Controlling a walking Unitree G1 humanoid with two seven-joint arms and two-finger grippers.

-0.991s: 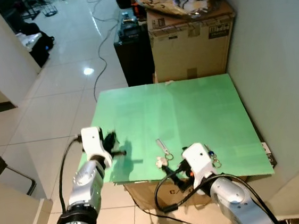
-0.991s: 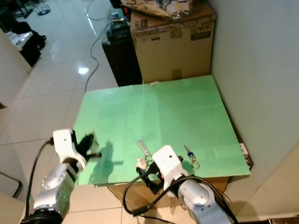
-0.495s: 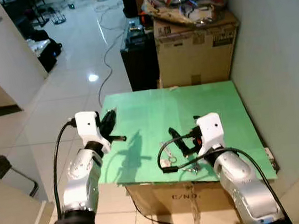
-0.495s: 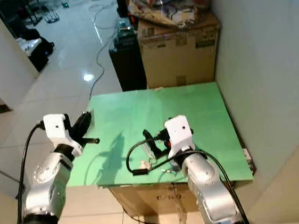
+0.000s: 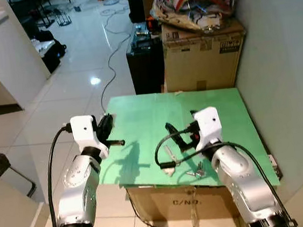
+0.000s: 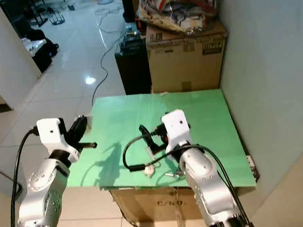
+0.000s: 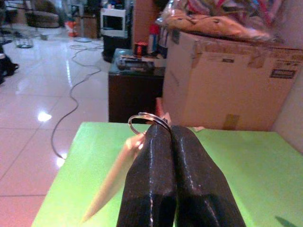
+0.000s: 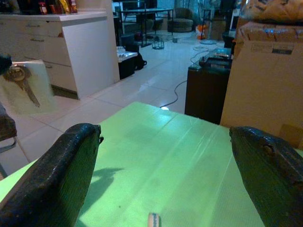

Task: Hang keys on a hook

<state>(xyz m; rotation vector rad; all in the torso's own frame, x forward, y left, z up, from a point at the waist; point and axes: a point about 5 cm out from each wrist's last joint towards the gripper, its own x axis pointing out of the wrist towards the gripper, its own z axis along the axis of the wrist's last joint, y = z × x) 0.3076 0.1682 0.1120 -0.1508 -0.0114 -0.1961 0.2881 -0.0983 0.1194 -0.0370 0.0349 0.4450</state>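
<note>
Above green board's (image 5: 222, 111) left edge, left hand (image 5: 109, 124).

Silver arms, white wrist blocks, blk cables, blk fingers (image 7: 161, 179).

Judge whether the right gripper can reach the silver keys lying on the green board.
Probably yes: the right gripper hovers well above the silver keys on the green board, jaws open; its own black cable loops nearby.
</note>
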